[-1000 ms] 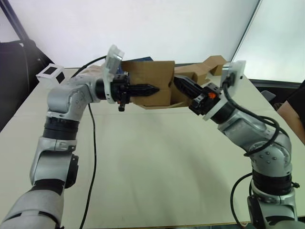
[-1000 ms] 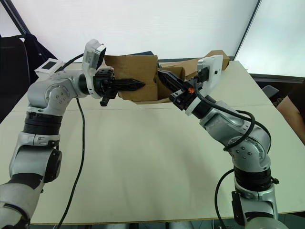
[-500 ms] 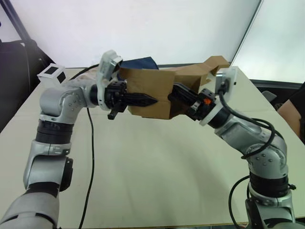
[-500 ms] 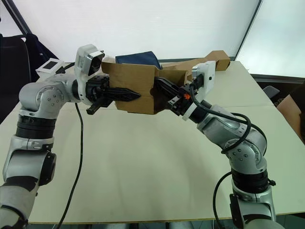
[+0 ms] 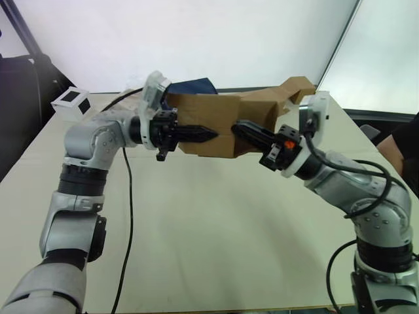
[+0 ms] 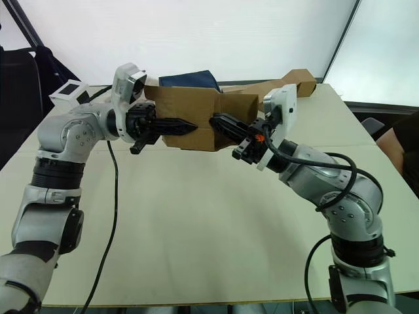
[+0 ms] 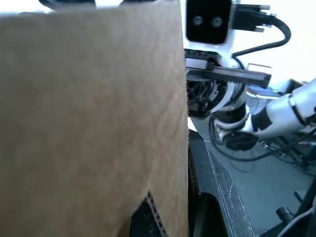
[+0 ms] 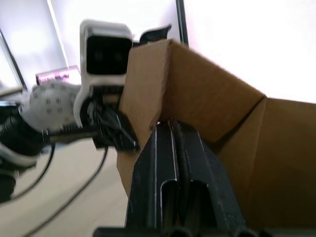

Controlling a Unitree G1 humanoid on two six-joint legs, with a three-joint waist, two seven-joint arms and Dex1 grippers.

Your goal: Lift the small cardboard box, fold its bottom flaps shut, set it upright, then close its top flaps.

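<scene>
Small cardboard box (image 5: pixel 208 124) held aloft over tabletop (image 5: pixel 216 229), between both arms; left gripper (image 5: pixel 208 135) jaws closed on the cardboard of near face; right gripper (image 6: pixel 218 121) jaws pressed together at box's right edge, equally near; cardboard pinched in left gripper

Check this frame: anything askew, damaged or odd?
Nothing looks damaged. The small cardboard box is held off the table between the left gripper and right gripper, sitting tilted; that fits mid-handling.
</scene>
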